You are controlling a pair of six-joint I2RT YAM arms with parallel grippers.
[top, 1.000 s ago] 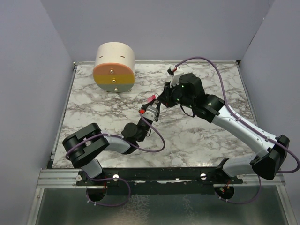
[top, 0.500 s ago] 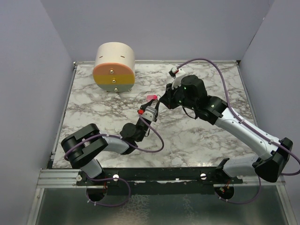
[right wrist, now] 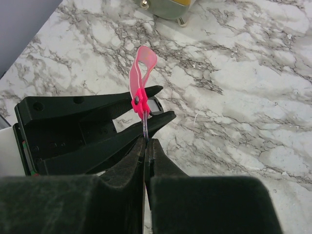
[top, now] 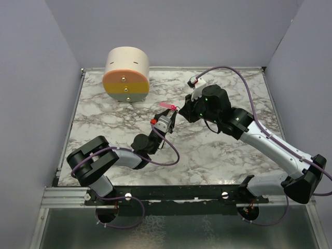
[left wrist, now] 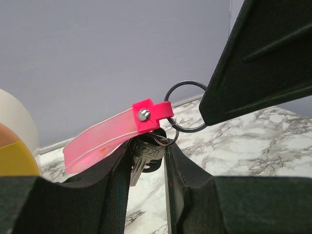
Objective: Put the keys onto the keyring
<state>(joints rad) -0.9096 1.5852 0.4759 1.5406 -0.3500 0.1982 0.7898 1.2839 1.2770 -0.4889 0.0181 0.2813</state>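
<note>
- Above the middle of the marble surface, the two arms meet tip to tip.
- The left fingers are clamped on the dark head of a key. Its blade hangs down between them and is mostly in view.
- A pink strap sticks out sideways from the top of the key, fixed by a small rivet.
- The ring sits just beside the rivet. Its far side disappears behind the right fingers, which are pressed together on it.
- A smaller wire loop shows under the strap, but I cannot tell how it joins the key, strap and ring.
- From above, the key is too small to make out, and only the pink strap and the thin dark ring show.
- A cream and orange round box stands at the far left, well apart; the left wrist view cuts it off.
</note>
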